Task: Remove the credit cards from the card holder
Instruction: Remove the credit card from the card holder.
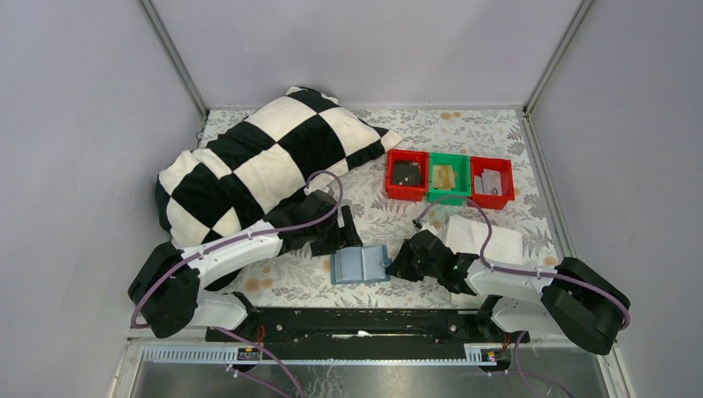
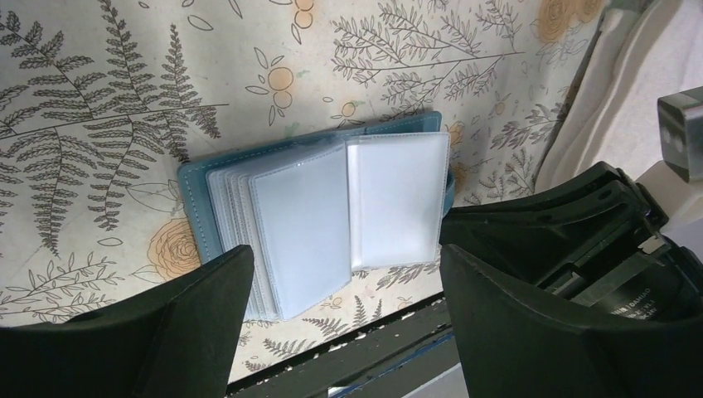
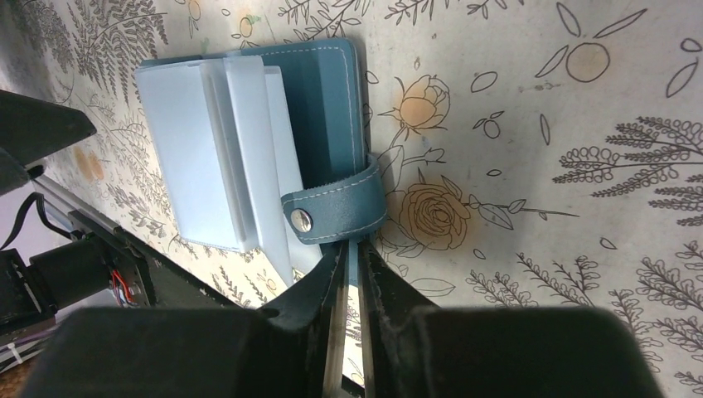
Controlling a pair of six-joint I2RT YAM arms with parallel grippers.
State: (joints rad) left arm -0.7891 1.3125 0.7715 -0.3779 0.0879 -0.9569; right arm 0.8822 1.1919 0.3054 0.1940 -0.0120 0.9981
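The teal-blue card holder (image 1: 361, 265) lies open on the floral cloth near the front edge, its clear sleeves (image 2: 398, 195) fanned out. No card shows in the sleeves. My left gripper (image 1: 348, 228) is open and empty, and hovers just behind and above the holder; in the left wrist view its fingers straddle the holder (image 2: 195, 203) from above, with the gripper's centre (image 2: 346, 253) over the sleeves. My right gripper (image 1: 398, 264) is shut on the holder's right cover edge, just below the snap tab (image 3: 336, 211). In the right wrist view the gripper (image 3: 352, 249) pinches a thin teal strip of the holder (image 3: 319, 99).
A black-and-white checked pillow (image 1: 265, 162) lies at the back left. Two red bins (image 1: 406, 176) (image 1: 492, 181) flank a green bin (image 1: 448, 177) at the back right, each holding flat items. A white cloth (image 1: 485, 236) lies behind my right arm. A black rail (image 1: 365, 319) runs along the near edge.
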